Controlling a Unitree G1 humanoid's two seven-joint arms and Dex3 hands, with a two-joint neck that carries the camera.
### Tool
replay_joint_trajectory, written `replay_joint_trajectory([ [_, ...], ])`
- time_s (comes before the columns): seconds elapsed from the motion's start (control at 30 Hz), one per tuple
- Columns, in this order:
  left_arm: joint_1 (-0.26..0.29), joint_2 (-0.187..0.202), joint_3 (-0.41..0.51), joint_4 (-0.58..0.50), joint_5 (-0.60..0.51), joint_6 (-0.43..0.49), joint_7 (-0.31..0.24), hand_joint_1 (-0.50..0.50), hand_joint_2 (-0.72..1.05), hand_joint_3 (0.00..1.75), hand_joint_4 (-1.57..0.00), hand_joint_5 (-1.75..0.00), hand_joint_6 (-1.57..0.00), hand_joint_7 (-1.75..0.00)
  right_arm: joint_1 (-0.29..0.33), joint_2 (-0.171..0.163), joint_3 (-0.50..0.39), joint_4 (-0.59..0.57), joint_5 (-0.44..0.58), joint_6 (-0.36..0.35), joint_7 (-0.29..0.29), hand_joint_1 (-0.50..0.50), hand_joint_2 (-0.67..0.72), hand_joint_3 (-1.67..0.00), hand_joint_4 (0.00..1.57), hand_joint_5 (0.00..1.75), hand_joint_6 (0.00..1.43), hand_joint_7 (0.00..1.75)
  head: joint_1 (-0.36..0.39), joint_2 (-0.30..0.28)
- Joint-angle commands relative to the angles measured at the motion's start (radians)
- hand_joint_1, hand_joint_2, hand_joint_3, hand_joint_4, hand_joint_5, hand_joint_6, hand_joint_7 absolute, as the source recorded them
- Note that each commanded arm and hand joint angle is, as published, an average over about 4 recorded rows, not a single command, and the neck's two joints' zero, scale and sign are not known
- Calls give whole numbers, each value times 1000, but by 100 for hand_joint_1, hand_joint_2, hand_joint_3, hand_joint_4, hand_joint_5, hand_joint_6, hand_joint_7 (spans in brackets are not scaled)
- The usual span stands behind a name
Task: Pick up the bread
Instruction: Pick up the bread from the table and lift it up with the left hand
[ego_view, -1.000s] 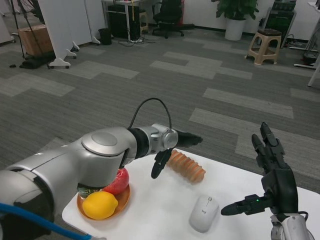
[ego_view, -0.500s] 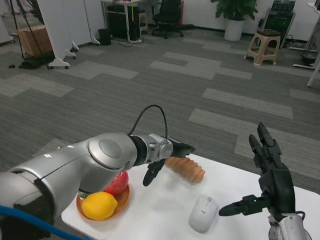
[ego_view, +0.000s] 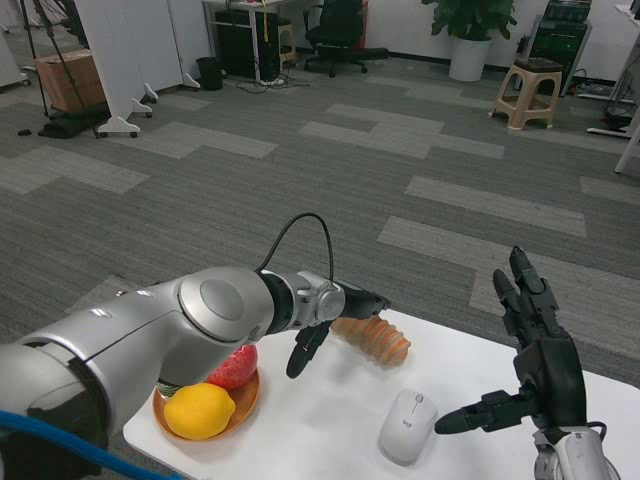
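Bread (ego_view: 372, 339) just under the left robot hand (ego_view: 335, 312)

The room is evenly and brightly lit from overhead, with no harsh glare. The smooth white desk (ego_view: 480, 370) carries only soft, faint shadows beside the things on it. A broad pale highlight sits on the rounded silver shell of the left forearm (ego_view: 150, 330), which looms large and slightly soft at the near edge. The grey patterned carpet floor (ego_view: 420, 170) stays sharp into the distance, and straight lines bend little toward the corners.
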Motion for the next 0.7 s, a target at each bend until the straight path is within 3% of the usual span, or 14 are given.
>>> replay_joint_trajectory([
  [0.03,15,13,-10,1,-40,-7,-47,-39,-28,9,0,0,0,-9,7,-3,-4,-4,8,-10,-3,-33,17,0,0,12,0,0,3,-5],
  [0.37,18,18,-20,0,-84,12,-125,-38,-28,9,0,0,0,-16,7,-4,-2,-9,8,-11,-3,-33,15,0,0,17,0,0,7,-14],
  [0.53,22,22,-22,-6,-87,23,-153,-36,-37,4,-4,0,0,-17,10,-5,-2,-13,8,-9,-5,-33,15,0,0,19,0,0,8,-19],
  [0.7,33,32,-22,-25,-94,28,-222,-29,-37,9,-4,0,0,-21,18,-6,-2,-17,8,-9,-5,-33,15,0,0,15,0,0,9,-20],
])
